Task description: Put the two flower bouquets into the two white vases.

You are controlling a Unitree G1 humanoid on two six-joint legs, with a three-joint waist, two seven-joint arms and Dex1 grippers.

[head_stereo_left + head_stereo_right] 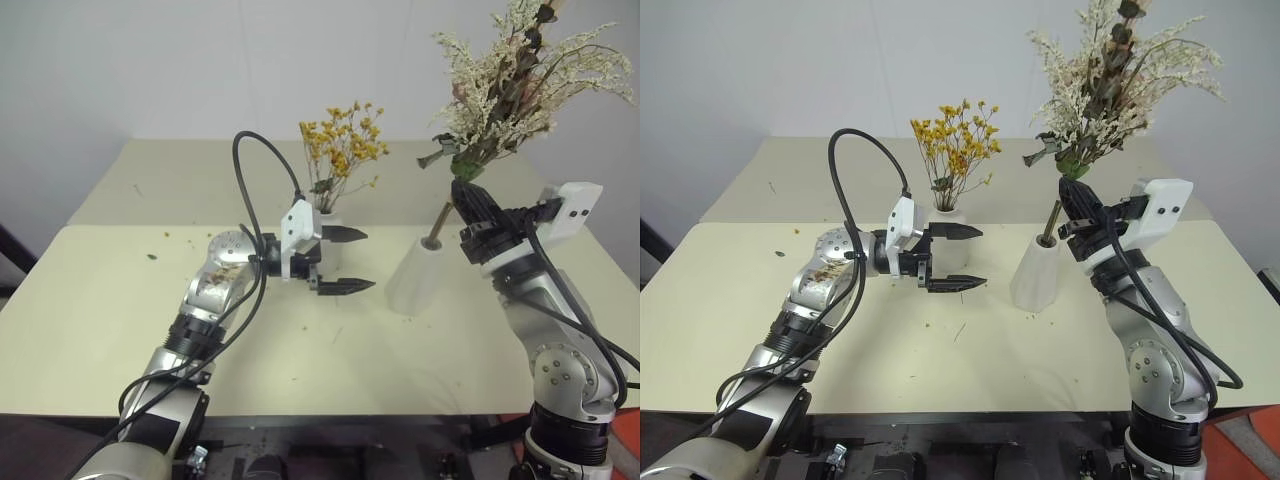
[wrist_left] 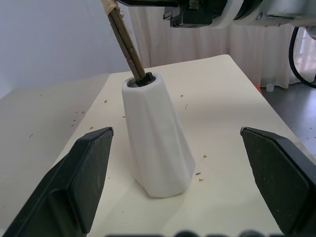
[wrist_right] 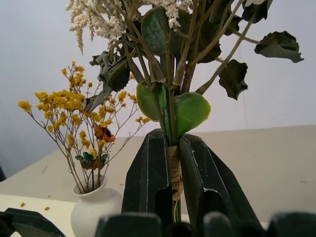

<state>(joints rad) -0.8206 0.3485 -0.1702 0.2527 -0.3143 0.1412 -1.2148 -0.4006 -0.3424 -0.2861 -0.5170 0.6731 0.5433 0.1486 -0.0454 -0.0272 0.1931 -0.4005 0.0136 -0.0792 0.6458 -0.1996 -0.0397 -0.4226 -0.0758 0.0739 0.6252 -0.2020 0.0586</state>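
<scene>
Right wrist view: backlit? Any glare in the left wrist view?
Right wrist view: bright wall behind, so the right claw and the bunch of cream sprigs and green leaves read dark. Left wrist view: even light, no glare on the tall faceted white vase.

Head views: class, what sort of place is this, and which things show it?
Probably an indoor test room, not a home: a plain cream table against a bare white wall, pale curtains behind, and only two vases set out.

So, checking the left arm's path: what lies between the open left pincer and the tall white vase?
Only bare tabletop with a few crumbs separates the left pincer from the tall vase, seen in the left wrist view.
</scene>
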